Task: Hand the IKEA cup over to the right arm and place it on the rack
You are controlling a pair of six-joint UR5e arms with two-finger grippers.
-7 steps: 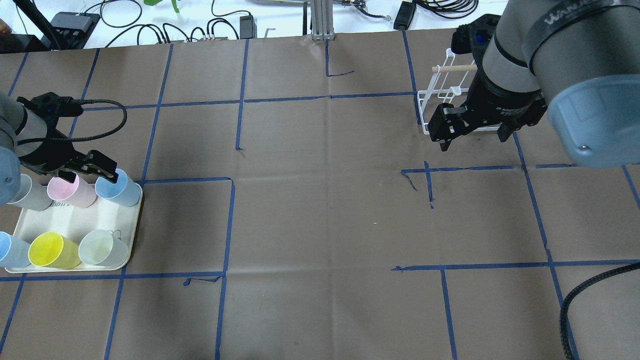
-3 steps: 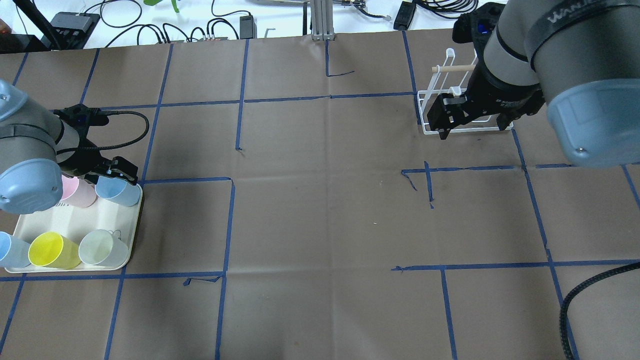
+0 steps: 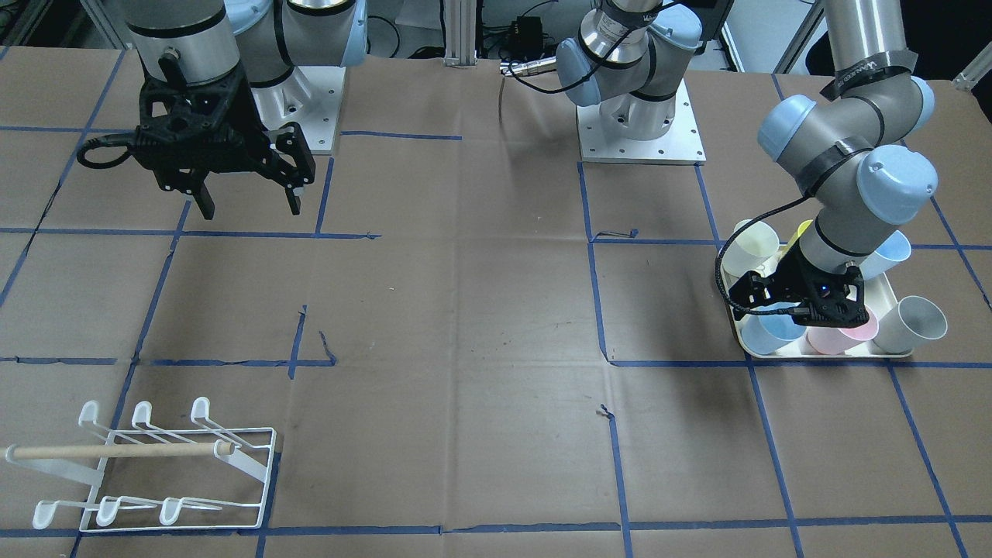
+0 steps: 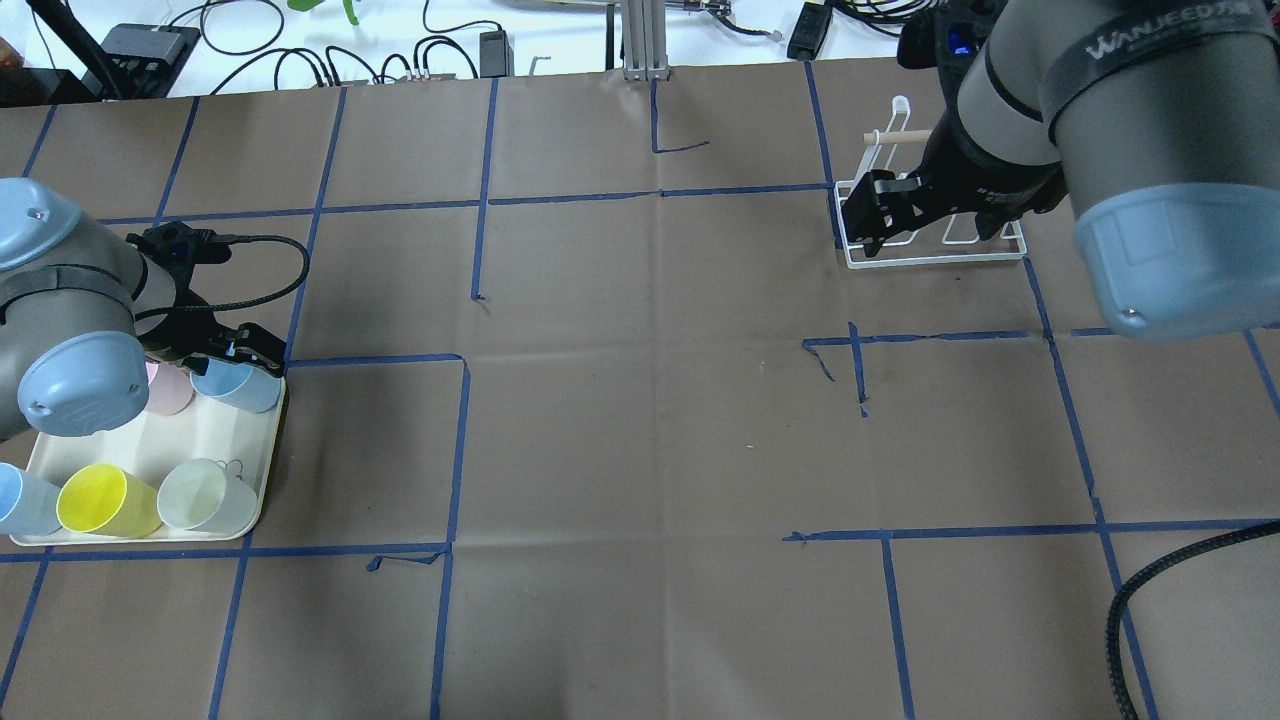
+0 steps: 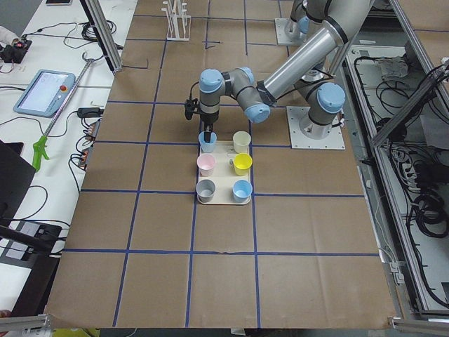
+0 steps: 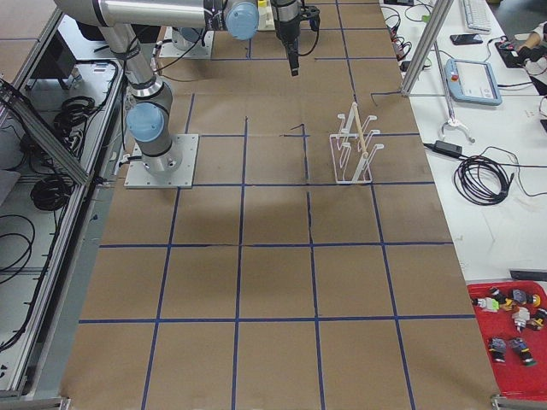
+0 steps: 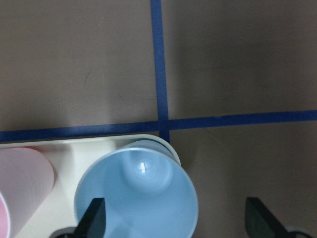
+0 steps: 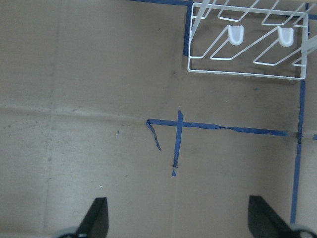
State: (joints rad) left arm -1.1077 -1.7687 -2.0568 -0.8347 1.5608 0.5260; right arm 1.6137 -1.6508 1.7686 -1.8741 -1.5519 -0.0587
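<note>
Left end effector (image 7: 174, 220) spread wide astride pale-blue plastic cup (image 7: 136, 198) in corner of cream tray (image 4: 150, 440) on brown bench (image 4: 640, 400), one finger inside rim; right end effector (image 3: 251, 211) wide open, raised, apart from white wire rack (image 3: 116, 450).

Cups (image 4: 95, 500) stand on the tray (image 4: 150, 440) at left; the rack (image 3: 116, 450) stands far right.

The left gripper (image 4: 238, 353) points straight down below a tightly folded arm, jaws spread wide (both fingertips show at the bottom of its wrist view). The right gripper (image 3: 249, 208) hangs pointing downward, fingers (image 3: 205, 203) set well apart.
</note>
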